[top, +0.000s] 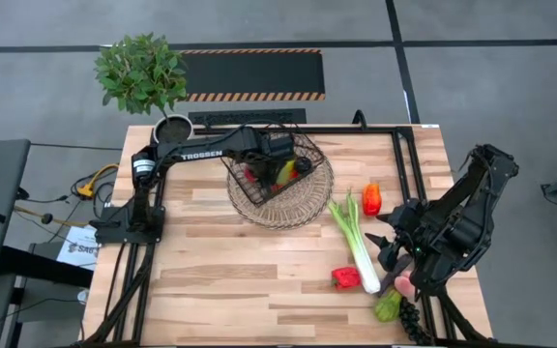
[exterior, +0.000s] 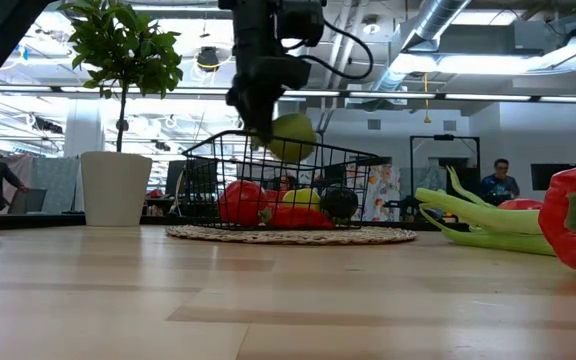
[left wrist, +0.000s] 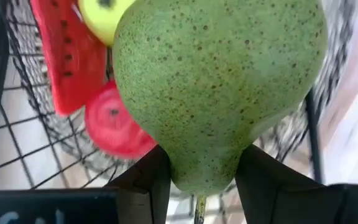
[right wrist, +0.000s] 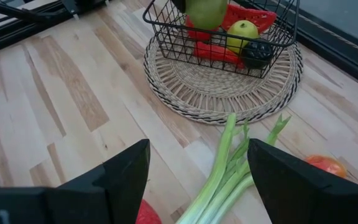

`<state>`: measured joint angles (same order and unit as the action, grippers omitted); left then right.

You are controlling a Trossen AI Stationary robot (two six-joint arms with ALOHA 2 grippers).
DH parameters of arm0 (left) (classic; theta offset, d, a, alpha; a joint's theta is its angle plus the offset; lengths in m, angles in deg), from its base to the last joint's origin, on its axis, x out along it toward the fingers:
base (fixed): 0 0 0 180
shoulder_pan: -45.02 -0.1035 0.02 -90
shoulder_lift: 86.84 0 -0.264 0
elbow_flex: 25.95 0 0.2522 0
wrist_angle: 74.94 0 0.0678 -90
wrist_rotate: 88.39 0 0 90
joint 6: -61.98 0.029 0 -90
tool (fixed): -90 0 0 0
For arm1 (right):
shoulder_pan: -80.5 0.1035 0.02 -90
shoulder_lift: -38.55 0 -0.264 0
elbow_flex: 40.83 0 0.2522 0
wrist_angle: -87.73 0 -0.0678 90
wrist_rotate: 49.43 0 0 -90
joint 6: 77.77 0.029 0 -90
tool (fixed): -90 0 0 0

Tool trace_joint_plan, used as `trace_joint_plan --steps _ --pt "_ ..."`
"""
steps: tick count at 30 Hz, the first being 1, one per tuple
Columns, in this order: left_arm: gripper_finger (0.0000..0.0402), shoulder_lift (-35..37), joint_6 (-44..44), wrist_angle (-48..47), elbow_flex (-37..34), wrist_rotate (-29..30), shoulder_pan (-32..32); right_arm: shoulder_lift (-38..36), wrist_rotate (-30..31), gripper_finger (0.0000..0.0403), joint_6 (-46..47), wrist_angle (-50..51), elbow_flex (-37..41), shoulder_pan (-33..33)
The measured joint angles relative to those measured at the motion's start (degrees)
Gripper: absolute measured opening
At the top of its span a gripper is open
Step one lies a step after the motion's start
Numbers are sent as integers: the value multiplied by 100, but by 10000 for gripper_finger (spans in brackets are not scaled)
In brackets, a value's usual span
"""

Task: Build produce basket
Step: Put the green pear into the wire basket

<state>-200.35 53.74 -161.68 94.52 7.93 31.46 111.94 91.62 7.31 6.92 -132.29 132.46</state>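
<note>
The dark wire basket stands on a round woven tray at the table's far middle and holds red pieces, a yellow-green apple and a dark fruit. My left gripper is over the basket, shut on a speckled green pear. My right gripper is open and empty above the table's right near part. Below it lie a leek, a red pepper piece, an orange-red pepper, a green fruit, a peach and dark grapes. My left gripper pinches the pear's narrow stem end between its two fingers. In the low view the fingers come from above, pointing down, and the pear hangs by them at the basket's rim, clear of the produce inside, broad end out to the right.
A potted green plant stands at the table's far left corner. Black frame rails run along the table's left and right sides. Bare wood lies across the near left and middle. People show in the room beyond the table in the low view.
</note>
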Motion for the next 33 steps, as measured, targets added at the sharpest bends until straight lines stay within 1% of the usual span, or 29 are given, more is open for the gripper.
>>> trace_joint_plan --steps 3,10,15,21,26,30,33 --pt "123 0 -229 236 2 7 30 0 -1 291 0 -14 1 0" --pt "123 0 -449 291 2 43 141 0 -5 291 0 -18 1 0" --pt "123 0 -401 334 2 352 269 0 -5 291 2 -18 1 0" --pt "123 0 -563 354 -1 482 382 0 -5 291 0 -18 1 2" --pt "123 4 -547 548 -327 564 454 0 -5 291 0 -18 1 2" --pt "123 6 -720 644 -748 621 364 0 -5 291 -2 -18 1 2" --pt "123 -2 -779 601 -883 638 273 2 -5 291 -2 -16 1 2"
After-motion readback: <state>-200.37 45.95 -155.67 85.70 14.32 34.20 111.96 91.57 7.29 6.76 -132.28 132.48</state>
